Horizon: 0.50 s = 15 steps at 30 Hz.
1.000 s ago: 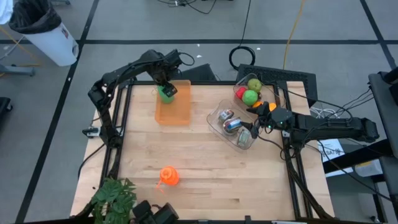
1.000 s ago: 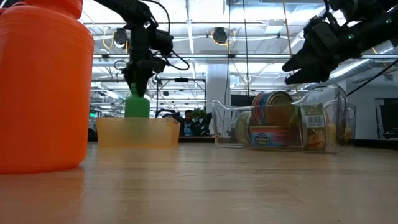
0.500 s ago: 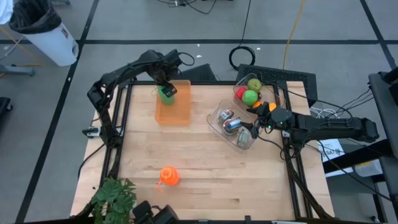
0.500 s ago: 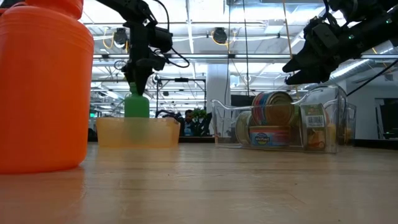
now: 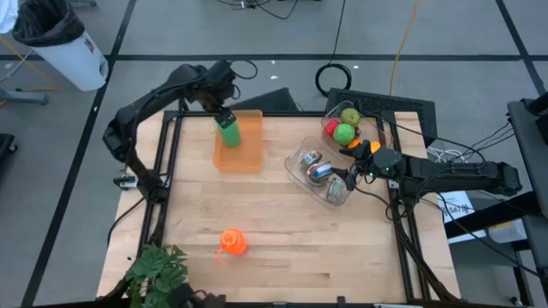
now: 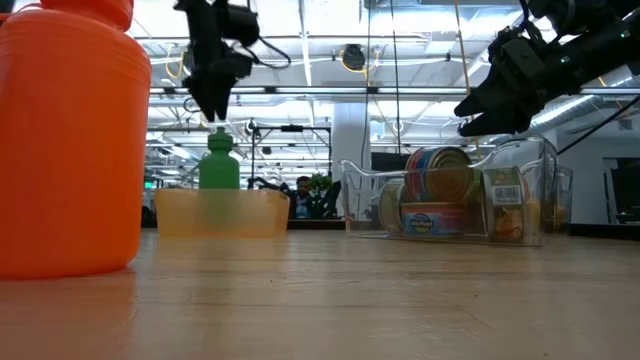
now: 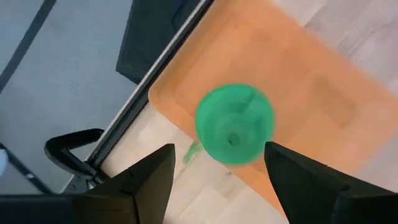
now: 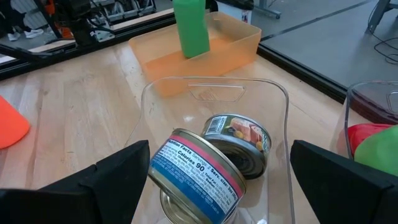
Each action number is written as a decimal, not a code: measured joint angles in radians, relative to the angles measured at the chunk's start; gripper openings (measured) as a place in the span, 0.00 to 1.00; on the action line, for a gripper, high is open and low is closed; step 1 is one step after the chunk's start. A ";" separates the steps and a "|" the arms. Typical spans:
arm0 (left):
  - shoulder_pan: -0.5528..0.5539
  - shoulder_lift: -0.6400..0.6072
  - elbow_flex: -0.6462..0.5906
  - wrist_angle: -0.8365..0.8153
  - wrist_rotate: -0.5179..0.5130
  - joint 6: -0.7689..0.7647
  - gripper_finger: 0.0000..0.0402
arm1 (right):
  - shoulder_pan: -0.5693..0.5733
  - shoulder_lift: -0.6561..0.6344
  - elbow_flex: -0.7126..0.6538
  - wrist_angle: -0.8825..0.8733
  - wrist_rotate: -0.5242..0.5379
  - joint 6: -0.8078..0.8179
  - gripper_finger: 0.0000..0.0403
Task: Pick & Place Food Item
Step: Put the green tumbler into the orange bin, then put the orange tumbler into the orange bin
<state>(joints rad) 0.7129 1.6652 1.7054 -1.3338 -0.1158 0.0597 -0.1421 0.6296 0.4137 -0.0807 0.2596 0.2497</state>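
Note:
A green bottle (image 5: 229, 131) stands upright on its base in the orange bin (image 5: 240, 152) at the table's far side. It also shows in the low view (image 6: 219, 166) and the left wrist view (image 7: 235, 124). My left gripper (image 5: 223, 109) hangs open just above the bottle's cap (image 6: 213, 102), touching nothing; its fingers (image 7: 219, 150) stand partly apart. My right gripper (image 5: 353, 168) is open and empty above the clear bin (image 5: 301, 175) of cans (image 8: 200, 173); it shows in the low view (image 6: 482, 112).
A clear tub (image 5: 368, 127) with green and red fruit (image 5: 344, 133) stands far right. An orange jug (image 5: 233, 242) sits near the front, large in the low view (image 6: 65, 140). A plant (image 5: 158, 269) is at the near left corner. Bare wood lies in the table's middle.
My left gripper has come off the green bottle's cap and risen clear of it, drifting slightly toward the table's far left. The bottle stays standing upright in the orange bin.

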 joint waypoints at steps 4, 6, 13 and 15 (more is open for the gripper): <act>-0.020 -0.086 0.000 -0.023 0.090 -0.039 0.62 | 0.000 0.000 0.000 0.000 0.000 0.000 0.91; -0.048 -0.141 0.000 -0.045 0.157 -0.043 0.61 | 0.000 0.000 0.000 0.000 0.000 0.000 0.91; -0.271 -0.344 -0.020 -0.047 0.281 -0.181 0.60 | 0.000 0.000 0.000 0.000 0.000 0.000 0.91; -0.366 -0.383 -0.035 -0.026 0.282 -0.274 0.60 | 0.000 0.000 0.000 0.000 0.000 0.000 0.91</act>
<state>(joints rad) 0.3465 1.2825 1.6701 -1.3601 0.1665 -0.2144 -0.1421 0.6296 0.4137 -0.0807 0.2596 0.2497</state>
